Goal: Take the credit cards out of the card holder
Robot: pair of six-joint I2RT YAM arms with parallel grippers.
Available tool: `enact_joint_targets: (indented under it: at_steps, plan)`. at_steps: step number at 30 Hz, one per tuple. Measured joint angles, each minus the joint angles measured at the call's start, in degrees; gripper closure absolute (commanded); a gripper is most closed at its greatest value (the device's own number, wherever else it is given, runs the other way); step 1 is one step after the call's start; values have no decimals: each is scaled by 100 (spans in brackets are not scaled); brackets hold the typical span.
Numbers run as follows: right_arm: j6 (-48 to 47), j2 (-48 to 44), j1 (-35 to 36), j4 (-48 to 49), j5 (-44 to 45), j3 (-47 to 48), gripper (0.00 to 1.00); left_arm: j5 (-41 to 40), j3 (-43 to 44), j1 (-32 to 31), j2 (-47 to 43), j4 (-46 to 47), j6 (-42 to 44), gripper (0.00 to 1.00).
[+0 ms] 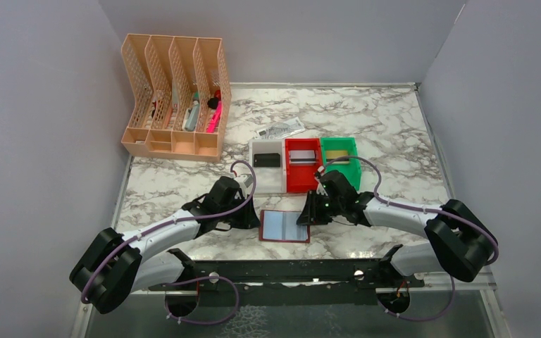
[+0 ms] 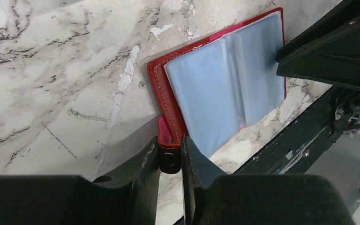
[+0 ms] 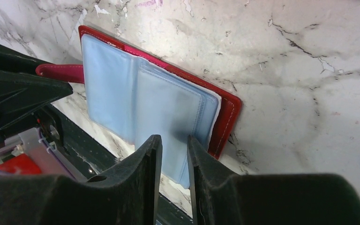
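The card holder point(image 1: 284, 226) lies open on the marble table, maroon cover down and bluish clear sleeves up; the sleeves look empty. My left gripper point(image 2: 170, 152) is shut on its small side tab point(image 2: 168, 137) at the left edge. My right gripper point(image 3: 175, 145) hovers over the right sleeves point(image 3: 168, 108), jaws a narrow gap apart with nothing between them. Credit cards lie in the bins behind: a black one point(image 1: 266, 160), a pale one point(image 1: 301, 155) and a gold one point(image 1: 338, 155). In the top view the left gripper point(image 1: 253, 220) and right gripper point(image 1: 304, 217) flank the wallet.
A white bin point(image 1: 268, 179), a red bin point(image 1: 301, 179) and a green bin point(image 1: 351, 172) stand in a row just behind the wallet. A white printed tag point(image 1: 280, 129) lies further back. A peach file organizer point(image 1: 176, 98) is at the back left. A black rail point(image 1: 289, 271) runs along the near edge.
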Motion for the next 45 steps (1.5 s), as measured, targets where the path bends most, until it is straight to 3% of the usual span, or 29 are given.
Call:
enact_joint_targets:
  at_steps: [8,17,34,45]
  plan:
    - [-44,-15,0,-52,125,13,66,-2,0,0,-2,0,0,76]
    - [-13,48,0,149,39,-20,72,0,0,-11,2,0,2,77]
    - [70,-155,11,330,-308,61,75,0,13,-50,81,2,0,78]
    - [-219,-162,122,-402,79,487,76,0,35,-87,101,2,0,78]
